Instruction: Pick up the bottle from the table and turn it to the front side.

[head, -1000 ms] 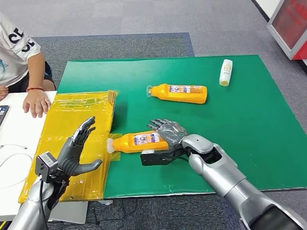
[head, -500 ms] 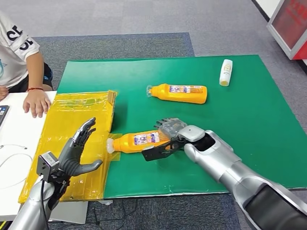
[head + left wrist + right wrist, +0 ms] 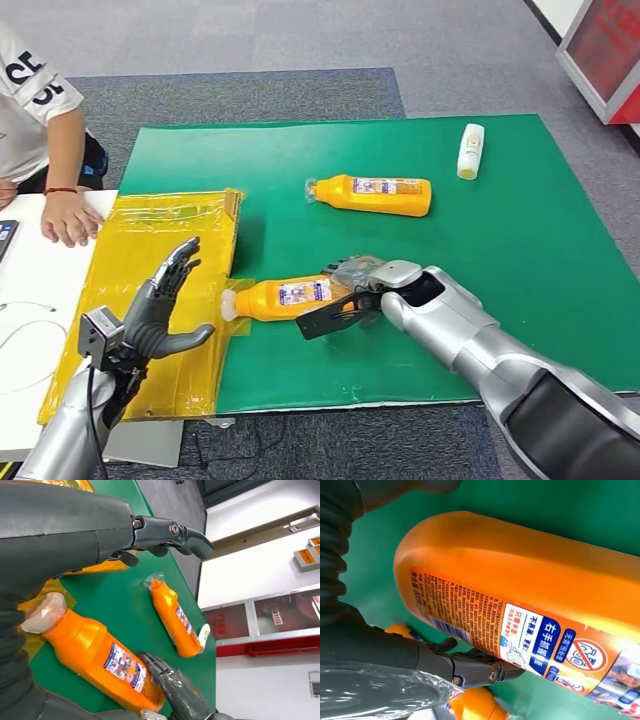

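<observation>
A green mat (image 3: 483, 260) covers the table on grey carpet, with a yellow plastic sheet (image 3: 143, 250) at its 9 o'clock side and a person's hand (image 3: 68, 217) resting on a white desk beyond.

The left hand (image 3: 162, 305) hovers over the yellow sheet, fingers spread and holding nothing, much as it did a second ago. The near bottle (image 3: 290, 296) lies on its side at the mat's 7 o'clock corner, cap toward 9 o'clock, touching the sheet. The right hand (image 3: 355, 290) has rolled over the bottle's base since 1 second ago, fingers above and thumb beneath; the hand is still open, so the grip has yet to close.

The bottle is orange with a pale wrapped cap; the right wrist view shows small print and a barcode. A 2nd orange bottle (image 3: 373, 195) lies at 12 o'clock, and a small white bottle (image 3: 471, 151) at 1 o'clock.
</observation>
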Tool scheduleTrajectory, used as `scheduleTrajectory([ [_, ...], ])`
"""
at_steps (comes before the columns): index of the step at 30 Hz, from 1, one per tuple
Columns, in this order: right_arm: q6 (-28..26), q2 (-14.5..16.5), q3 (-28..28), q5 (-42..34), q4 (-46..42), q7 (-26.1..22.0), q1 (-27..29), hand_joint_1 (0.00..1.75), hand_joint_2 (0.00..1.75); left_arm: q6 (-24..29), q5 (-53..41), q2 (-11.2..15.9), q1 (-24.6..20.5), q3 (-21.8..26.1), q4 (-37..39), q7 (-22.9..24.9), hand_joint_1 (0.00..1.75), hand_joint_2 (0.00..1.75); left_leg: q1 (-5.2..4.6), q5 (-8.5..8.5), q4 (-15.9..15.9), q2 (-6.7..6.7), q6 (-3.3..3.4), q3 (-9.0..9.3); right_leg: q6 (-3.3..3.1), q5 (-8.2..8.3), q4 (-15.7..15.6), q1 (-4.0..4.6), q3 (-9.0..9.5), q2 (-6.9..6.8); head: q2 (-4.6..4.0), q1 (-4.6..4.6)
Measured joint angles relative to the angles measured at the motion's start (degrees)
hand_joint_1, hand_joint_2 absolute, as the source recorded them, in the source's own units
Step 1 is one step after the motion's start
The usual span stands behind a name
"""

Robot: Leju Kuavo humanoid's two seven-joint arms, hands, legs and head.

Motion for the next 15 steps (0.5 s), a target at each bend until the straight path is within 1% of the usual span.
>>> scheduleTrajectory([
  [5, -2.05, -0.15, 0.16, -4.32, 0.83, -0.82, 0.07, 0.0, 1.75, -0.28, 0.12, -0.1, -0.96, -0.55, 0.92, -0.38, 0.0, 1.75, 0.0, 0.0, 0.0, 0.0, 0.0, 0.01, 0.0, 0.0, 0.0, 0.0, -0.01, 0.0, 0.01, -0.01],
  [9, -4.54, -0.86, -0.46, -8.37, 0.96, -1.28, 0.48, 0.0, 1.75, -0.27, 0.15, -0.1, -1.07, -0.99, 1.52, -0.58, 0.0, 1.75, 0.0, 0.0, 0.0, 0.0, 0.0, 0.01, 0.0, 0.0, 0.0, 0.0, -0.01, 0.0, 0.01, 0.0],
  [15, -6.31, -3.1, -5.0, -16.92, -0.12, -4.24, 2.47, 0.0, 1.75, -0.42, 0.12, -0.1, -1.04, -1.17, 2.32, -1.21, 0.0, 1.75, -0.01, 0.0, 0.01, 0.0, 0.0, 0.01, 0.01, 0.0, -0.01, -0.01, 0.01, 0.0, 0.01, 0.0],
])
